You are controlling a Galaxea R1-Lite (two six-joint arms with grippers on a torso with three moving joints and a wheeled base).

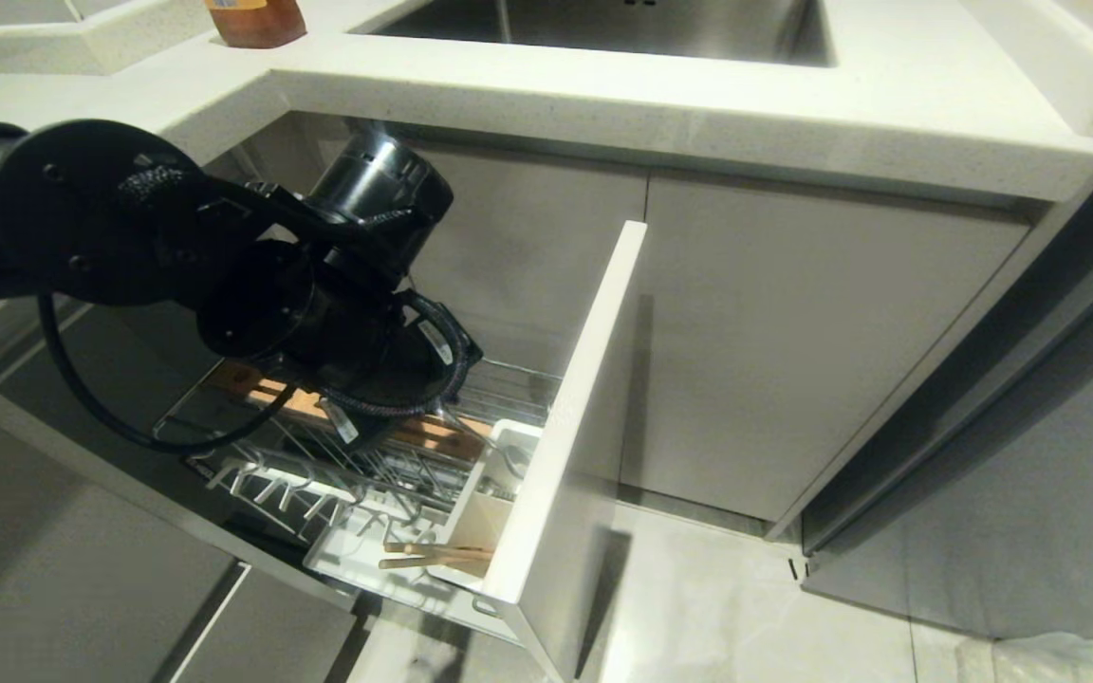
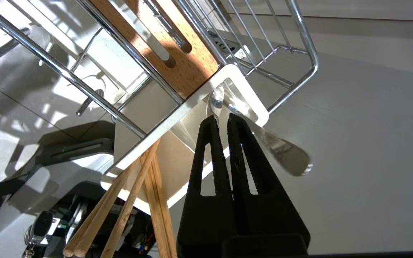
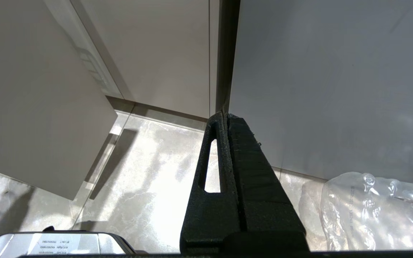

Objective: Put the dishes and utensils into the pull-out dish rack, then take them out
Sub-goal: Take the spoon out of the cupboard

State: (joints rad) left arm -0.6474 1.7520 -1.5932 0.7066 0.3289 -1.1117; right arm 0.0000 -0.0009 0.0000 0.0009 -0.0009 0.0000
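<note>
We saw the left claw (image 2: 221, 120) down inside the pulled-out dish rack (image 1: 509, 384), at the end near the tall white front panel (image 1: 570, 446). Its two fingers (image 2: 206, 161) were pinched shut on a shiny metal spoon (image 2: 281, 154). The spoon's handle went down into the white cup (image 2: 244, 102) just beyond the fingertips, and its wide end stuck out to one side. So its long way ran slanted across the claw, not along the fingers.

The chopsticks (image 1: 433, 555) lay in the longer cup next to it, tips poking out toward the near side. We think lifting the spoon straight up out of the cup came next.

The right claw (image 3: 224, 120) hung closed and empty over the floor (image 3: 149, 172), well away. We saw no plate or bowl.
</note>
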